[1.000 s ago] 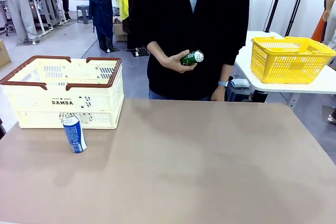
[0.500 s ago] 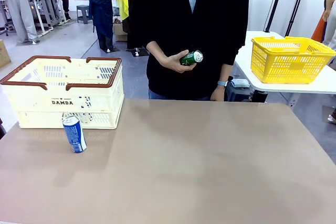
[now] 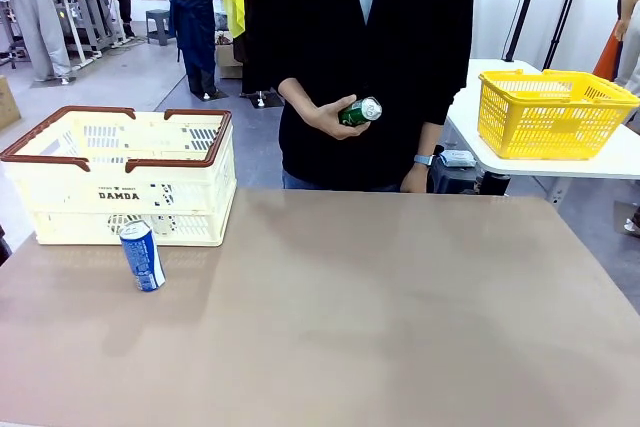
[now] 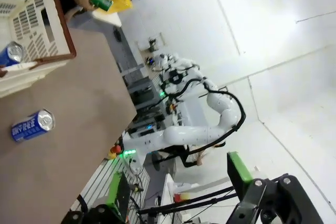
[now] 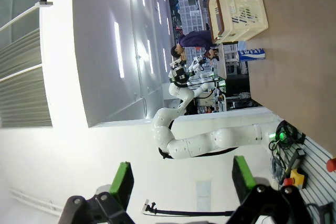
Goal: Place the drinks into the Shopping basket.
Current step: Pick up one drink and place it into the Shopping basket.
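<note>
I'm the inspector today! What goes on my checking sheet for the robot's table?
Surface: tan table, smooth.
Job's things: blue can upright in front of the cream basket; green can in the person's hand; a second blue can looks to be inside the basket.
Clutter: nothing seen.
Grippers: left gripper and right gripper, fingers open, holding nothing.
Cables: black cable looping along a white arm.
Surroundings: yellow basket on a side table.

Shopping basket (image 3: 120, 182): cream plastic, matt, perforated walls, brown plastic rim.
Blue can (image 3: 142, 255): glossy printed metal, bare silver top.
Green can (image 3: 358, 112): shiny metal, silver end.
Table (image 3: 400, 307): smooth matt tan top.
Yellow basket (image 3: 550, 112): bright plastic mesh.
</note>
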Robot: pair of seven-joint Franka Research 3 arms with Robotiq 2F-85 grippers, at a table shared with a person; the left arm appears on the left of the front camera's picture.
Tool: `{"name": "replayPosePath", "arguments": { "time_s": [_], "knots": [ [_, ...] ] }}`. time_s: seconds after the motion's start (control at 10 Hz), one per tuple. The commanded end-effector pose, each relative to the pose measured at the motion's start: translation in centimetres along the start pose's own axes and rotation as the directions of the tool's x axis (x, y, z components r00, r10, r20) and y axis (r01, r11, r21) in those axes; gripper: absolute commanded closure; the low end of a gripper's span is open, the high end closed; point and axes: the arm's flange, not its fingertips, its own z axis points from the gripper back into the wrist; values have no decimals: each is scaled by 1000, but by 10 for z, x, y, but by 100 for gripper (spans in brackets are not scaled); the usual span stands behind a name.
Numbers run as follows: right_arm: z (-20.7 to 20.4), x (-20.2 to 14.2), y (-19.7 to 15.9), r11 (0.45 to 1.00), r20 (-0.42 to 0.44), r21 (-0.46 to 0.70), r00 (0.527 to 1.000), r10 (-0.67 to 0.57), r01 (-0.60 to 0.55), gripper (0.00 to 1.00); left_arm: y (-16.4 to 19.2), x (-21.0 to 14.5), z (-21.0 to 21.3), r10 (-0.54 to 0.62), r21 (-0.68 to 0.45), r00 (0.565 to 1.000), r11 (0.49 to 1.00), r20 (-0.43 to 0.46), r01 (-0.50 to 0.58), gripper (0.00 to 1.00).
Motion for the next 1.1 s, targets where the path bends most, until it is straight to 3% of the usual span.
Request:
{"name": "replayPosePath", "arguments": {
  "time_s": [0.0, 0.2, 0.4, 0.5, 0.6, 0.7, 0.8, 0.9, 1.0],
  "knots": [
    [0, -1, 7, 1000, 1, 10, 1000, -19, 19, 0, -45, -16, -64, 26, 188, 997, 982, -74, -11, 0],
    [0, -1, 7, 1000, 1, 10, 1000, -19, 19, 0, -67, -29, -131, 39, 456, 975, 888, -218, 66, 0],
    [0, -1, 7, 1000, 1, 10, 1000, -19, 19, 0, -61, -41, -194, 86, 711, 948, 683, -306, 167, 0],
    [0, -1, 7, 1000, 1, 10, 1000, -19, 19, 0, -53, -49, -226, 76, 794, 946, 568, -315, 219, 0],
    [0, -1, 7, 1000, 1, 10, 1000, -19, 19, 0, -46, -52, -247, 58, 828, 944, 500, -324, 254, 0],
    [0, -1, 7, 1000, 1, 10, 1000, -19, 19, 0, -41, -52, -261, 51, 824, 934, 490, -354, 285, 0],
    [0, -1, 7, 1000, 1, 10, 1000, -19, 19, 0, -57, -47, -252, 46, 798, 944, 548, -328, 251, 0],
    [0, -1, 7, 1000, 1, 10, 1000, -19, 19, 0, -52, -52, -258, 40, 807, 929, 510, -368, 297, 0],
    [0, -1, 7, 1000, 1, 10, 1000, -19, 19, 0, -52, -52, -258, 40, 807, 929, 510, -368, 297, 0]
  ]
}}
